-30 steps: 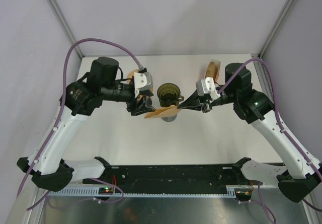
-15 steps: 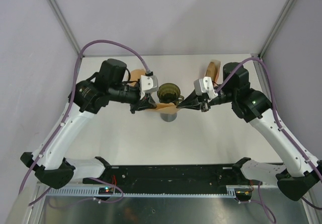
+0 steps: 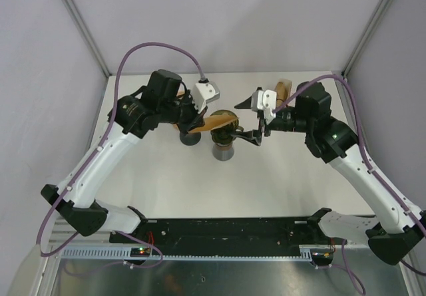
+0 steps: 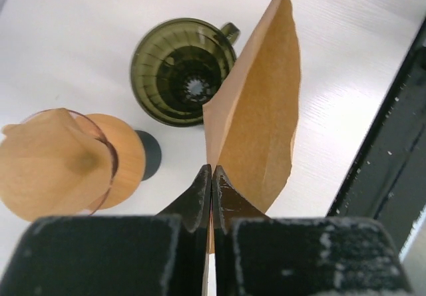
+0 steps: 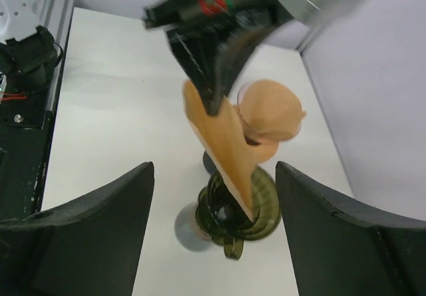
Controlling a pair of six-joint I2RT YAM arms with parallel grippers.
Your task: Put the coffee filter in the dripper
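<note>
The left arm point(image 3: 113, 143) reaches across the white table point(image 3: 166, 183), its left gripper point(image 4: 211, 176) pinched tight on the near edge of a folded brown filter point(image 4: 256, 103). The filter hangs tilted in the air with its far end at the rim of the dripper point(image 4: 183, 70). It is not seated in the cone, and it cannot be told whether paper touches the rim. The right gripper point(image 3: 247, 120) hovers just beside the dripper on the opposite side, jaws spread wide and holding nothing.

The biggest hazard appears to be the filter's shape. It is pressed flat, so if dropped this way it would probably lie across the rim or slide onto the table rather than open into the cone. The dripper also looks top-heavy on its small grey base point(image 3: 223, 151), and a sideways push from either gripper could topple it. With both grippers crowding the same spot, their fingers could clash. The grip takes only a narrow strip of thin paper, which could crease or slip.

A stack of filters point(image 4: 60, 166) in a clear holder stands just beside the dripper on the left arm's side, close enough to be brushed on the way in. Another brown piece point(image 3: 285, 90) sits behind the right arm, too hidden to identify. The dripper's handle point(image 4: 229, 30) points toward the right gripper.
</note>
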